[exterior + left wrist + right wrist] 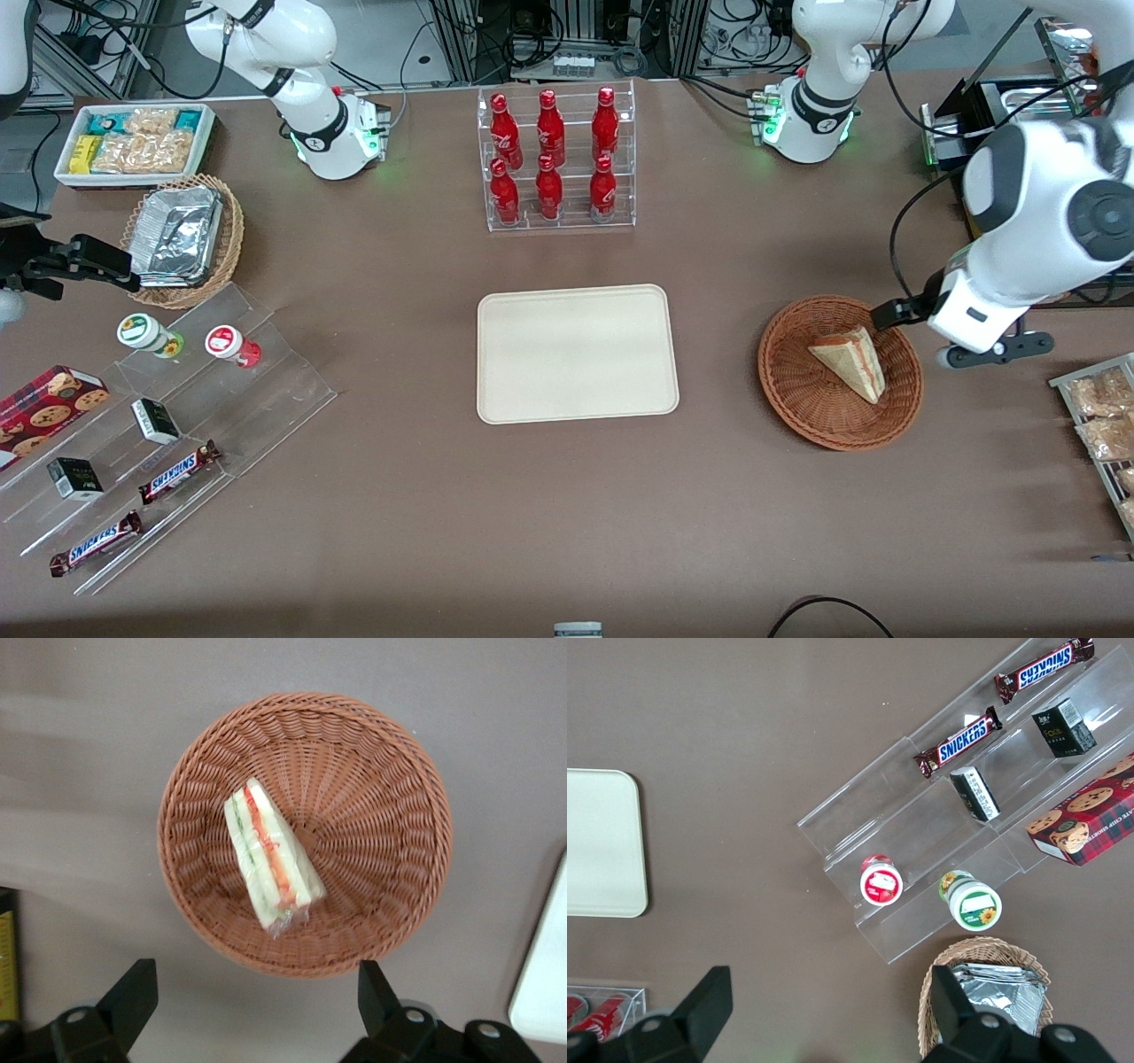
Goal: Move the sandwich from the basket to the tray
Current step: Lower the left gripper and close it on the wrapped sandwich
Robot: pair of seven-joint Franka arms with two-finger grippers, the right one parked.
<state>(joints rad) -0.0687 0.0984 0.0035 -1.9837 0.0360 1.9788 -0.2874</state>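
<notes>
Gripper (252,1010) wide open, empty, above basket (390,780) rim. Sandwich (270,855) lies inside; centre over it, descend, pinch across bread faces.

Front cam high, looking down over whole desk (567,523). Left wrist cam looks straight down, close, past gripper (257,1005); both show basket (797,390) (390,771).

Woven wicker basket (390,771), matt smooth tray (578,353), clear-wrapped sandwich (270,853), black plastic end effector (257,1005) above the basket
</notes>
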